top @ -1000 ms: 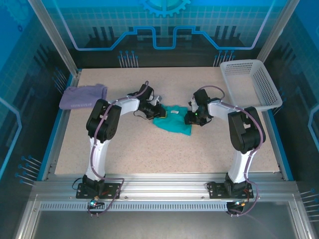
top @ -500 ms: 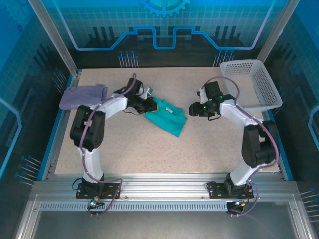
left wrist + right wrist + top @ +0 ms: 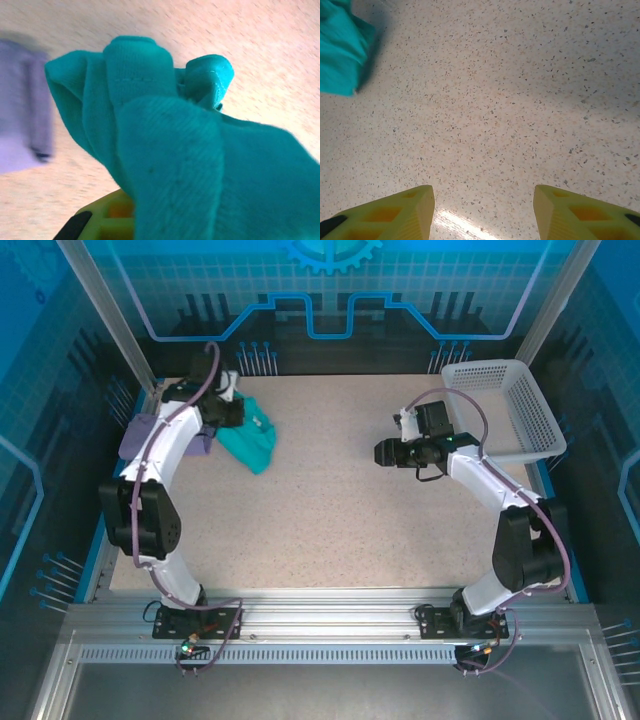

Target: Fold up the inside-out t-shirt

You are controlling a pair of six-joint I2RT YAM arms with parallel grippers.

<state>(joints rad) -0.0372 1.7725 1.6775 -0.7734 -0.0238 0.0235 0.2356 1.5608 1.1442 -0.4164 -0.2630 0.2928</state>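
The inside-out t-shirt [image 3: 250, 440] is a bunched teal bundle at the back left of the table. My left gripper [image 3: 236, 416] is shut on its upper edge. In the left wrist view the teal cloth [image 3: 200, 165] drapes over the jaws in thick folds, and one yellow-green finger [image 3: 97, 225] pokes out beneath it. My right gripper [image 3: 386, 452] hovers over bare table at the centre right, well apart from the shirt. Its fingers [image 3: 395, 215] stand open with nothing between them. A corner of the shirt [image 3: 340, 55] lies at the top left of the right wrist view.
A lavender-purple folded garment [image 3: 138, 438] lies at the table's left edge, just beyond the left arm; it also shows as a purple blur [image 3: 20, 130] beside the teal cloth. A white mesh basket [image 3: 510, 405] stands at the back right corner.
The left arm has swung from the table's centre to the back left, carrying the t-shirt with it. The right gripper has let go of the shirt, opened and risen above the table.
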